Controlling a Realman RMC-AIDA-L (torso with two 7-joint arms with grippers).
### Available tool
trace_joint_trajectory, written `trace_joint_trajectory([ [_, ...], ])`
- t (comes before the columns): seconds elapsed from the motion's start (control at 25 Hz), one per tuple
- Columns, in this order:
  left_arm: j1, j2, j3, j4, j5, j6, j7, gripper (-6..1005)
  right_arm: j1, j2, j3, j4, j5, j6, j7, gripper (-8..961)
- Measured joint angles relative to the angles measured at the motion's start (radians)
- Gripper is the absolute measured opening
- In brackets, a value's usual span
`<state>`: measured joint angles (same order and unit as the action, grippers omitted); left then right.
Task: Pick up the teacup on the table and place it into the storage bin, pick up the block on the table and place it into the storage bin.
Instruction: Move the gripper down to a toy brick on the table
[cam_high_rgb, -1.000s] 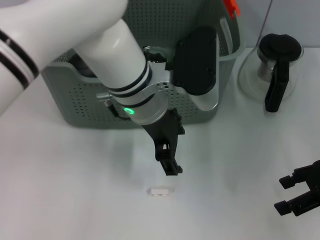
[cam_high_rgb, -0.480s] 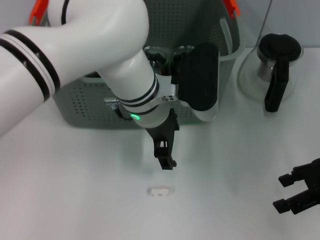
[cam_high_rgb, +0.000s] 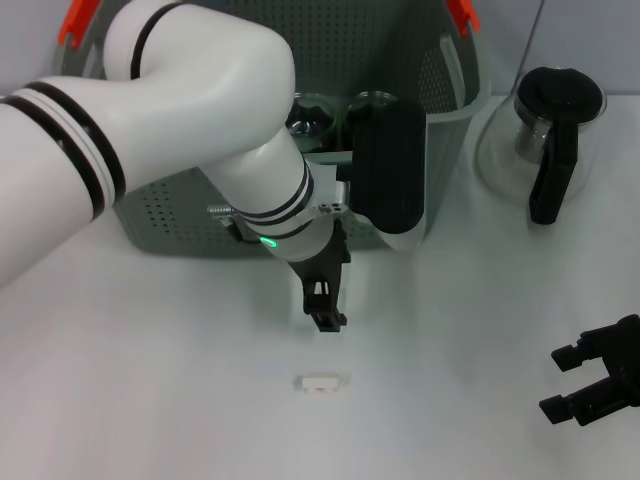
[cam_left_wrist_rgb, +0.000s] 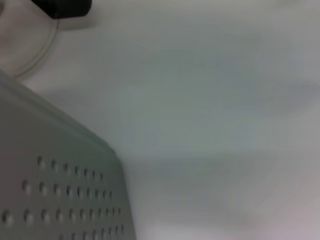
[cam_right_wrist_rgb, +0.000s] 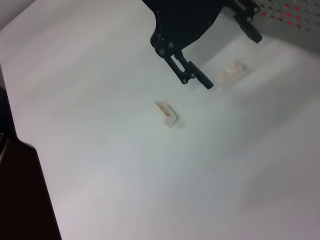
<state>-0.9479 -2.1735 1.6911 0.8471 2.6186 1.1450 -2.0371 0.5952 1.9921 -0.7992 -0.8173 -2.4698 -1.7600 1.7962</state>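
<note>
The block (cam_high_rgb: 320, 382) is a small white piece lying on the table; the right wrist view shows this block (cam_right_wrist_rgb: 166, 113) too. My left gripper (cam_high_rgb: 325, 312) hangs above the table between the block and the storage bin (cam_high_rgb: 160, 215), fingers pointing down, wide apart and empty. The right wrist view shows that left gripper (cam_right_wrist_rgb: 197, 82) above and behind the block. Inside the grey-green perforated bin, behind my left wrist, a clear glass teacup (cam_high_rgb: 305, 112) shows partly. My right gripper (cam_high_rgb: 562, 384) rests open at the table's near right.
A glass pot with a black lid and handle (cam_high_rgb: 555, 130) stands at the back right, beside the bin. The bin's corner wall (cam_left_wrist_rgb: 60, 175) fills the lower left of the left wrist view. Orange handle pieces (cam_high_rgb: 462, 14) top the bin's rim.
My left gripper has drawn back from the block toward the bin and shifted slightly left, as the left arm swung over the bin. The block and right gripper stayed put.
</note>
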Motion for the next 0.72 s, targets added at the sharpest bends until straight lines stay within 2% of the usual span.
trace_joint_trajectory([
  [0.12, -0.002, 0.0, 0.001, -0.014, 0.0, -0.009, 0.0, 806, -0.001, 0.001, 0.0, 0.0, 0.0, 0.006, 0.0, 945],
  [0.72, 0.007, -0.005, 0.031, -0.039, -0.008, -0.027, -0.003, 805, -0.003, 0.004, -0.003, 0.001, 0.0, 0.023, 0.0, 945],
])
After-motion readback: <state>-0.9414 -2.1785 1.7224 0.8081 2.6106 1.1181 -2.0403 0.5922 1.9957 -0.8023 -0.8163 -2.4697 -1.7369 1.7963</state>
